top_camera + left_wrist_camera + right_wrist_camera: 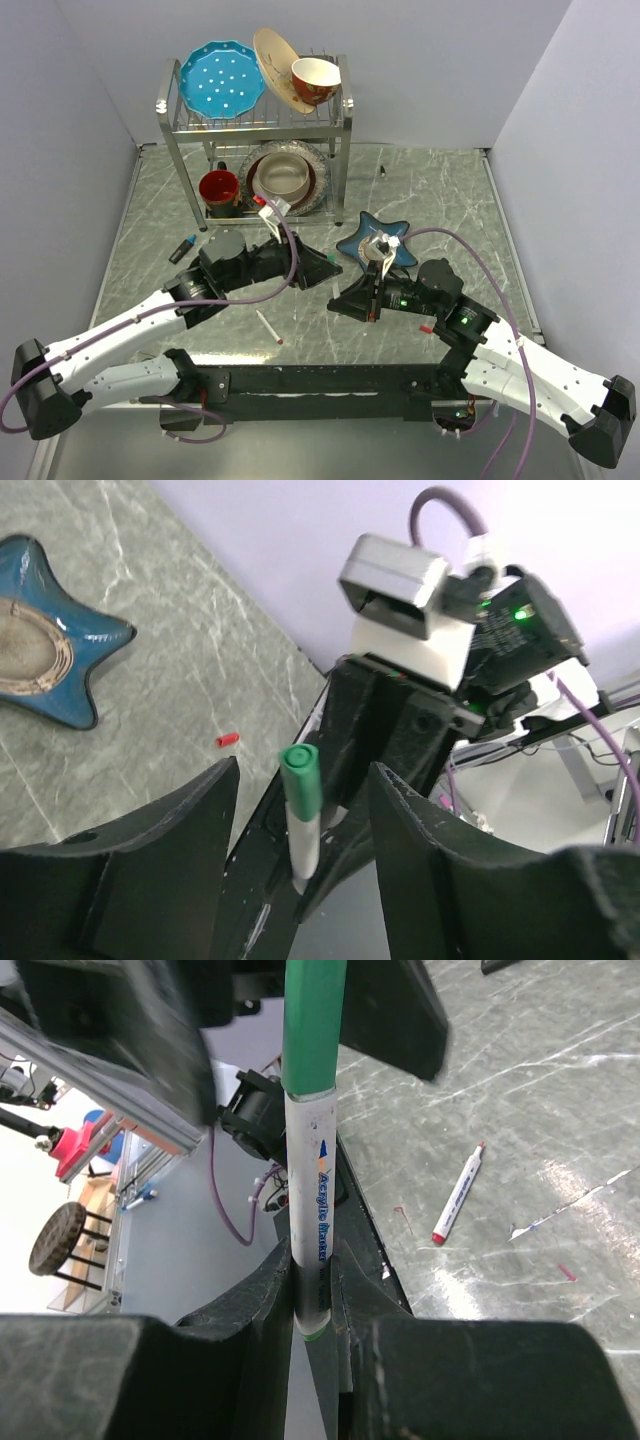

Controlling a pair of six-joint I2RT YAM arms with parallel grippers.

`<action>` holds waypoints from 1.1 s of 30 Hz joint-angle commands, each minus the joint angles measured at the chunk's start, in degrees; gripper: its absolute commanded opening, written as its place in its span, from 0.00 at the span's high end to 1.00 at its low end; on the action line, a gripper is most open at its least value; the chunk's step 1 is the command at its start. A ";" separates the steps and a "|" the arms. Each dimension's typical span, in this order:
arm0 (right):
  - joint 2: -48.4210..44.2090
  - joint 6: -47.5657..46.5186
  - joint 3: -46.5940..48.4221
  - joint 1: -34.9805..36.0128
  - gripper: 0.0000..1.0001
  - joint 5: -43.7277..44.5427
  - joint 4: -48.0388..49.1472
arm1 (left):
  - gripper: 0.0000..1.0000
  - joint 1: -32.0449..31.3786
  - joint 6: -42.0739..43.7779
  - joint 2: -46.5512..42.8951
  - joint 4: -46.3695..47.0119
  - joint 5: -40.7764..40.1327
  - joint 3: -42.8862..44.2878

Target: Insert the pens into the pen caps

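At the left of the top view, the dark marker [182, 248] lies flat on the surface [450, 210]. It is well apart from both arms and looks untouched, probably waiting its turn.

Right of it, toward the frame's centre, the left end effector [303, 790] has its fingers spread apart. One finger stands on each side of the green cap [300, 775], and neither touches it. The cap sits over the far end of the green pen [310, 1190]. The open stance suits a cap that is about to be gripped: the fingers are set around it, ready to close on it.

Below centre in the top view, the red pen [268, 327] lies loose on the surface, and it looks uncapped. The red cap [228, 739] lies by itself at middle left of the left wrist view, near the star-shaped dish [350, 242] but not touching it. I judge this pair is still to be joined.

Right of centre, the right end effector [312, 1280] is clamped on the green pen's white barrel. It grips low, close to the green band at the pen's near end. Gripping there leaves the whole upper length free and points the capped end straight at the other arm, which is why the pen stands between that arm's fingers. The star-shaped dish lies just beyond this arm and plays no part in the step.
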 commanded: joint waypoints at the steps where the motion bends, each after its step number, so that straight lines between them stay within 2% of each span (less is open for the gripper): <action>1: -0.66 -0.46 1.75 0.36 1.00 -1.58 2.32 | 0.41 0.00 1.47 0.88 1.97 1.77 3.09; 8: -0.31 -0.37 1.75 0.44 1.00 -1.93 2.59 | 0.37 -0.09 1.99 0.44 1.71 0.46 3.79; 16: -1.10 0.07 1.58 0.44 1.00 -1.84 2.24 | 0.45 -0.09 2.35 -0.26 1.35 -0.68 3.89; 19: -1.27 0.16 1.49 0.44 1.00 -1.84 2.41 | 0.54 0.00 1.91 -0.79 2.49 -0.60 3.01; 20: -1.36 0.16 1.49 0.44 1.00 -1.93 2.50 | 0.63 0.00 1.73 -0.88 2.76 -0.43 2.74; 22: -1.45 0.07 1.75 0.44 1.00 -1.67 2.76 | 0.73 0.00 1.38 -0.97 3.89 1.06 1.87; 23: -1.54 0.07 1.84 0.44 1.00 -1.58 2.85 | 0.84 -0.09 0.77 -0.88 4.69 2.20 1.51; 26: -1.62 -0.02 3.24 0.53 1.00 -0.96 3.90 | 0.99 0.00 -1.85 -0.18 8.19 6.58 -0.42; 29: -1.10 -0.54 5.70 0.36 1.00 0.09 3.73 | 0.99 -0.09 -4.85 0.70 11.71 10.72 -2.61; 33: -1.53 -1.77 7.73 0.44 1.00 2.81 4.96 | 0.99 -0.17 -6.97 -1.75 14.01 11.71 -7.17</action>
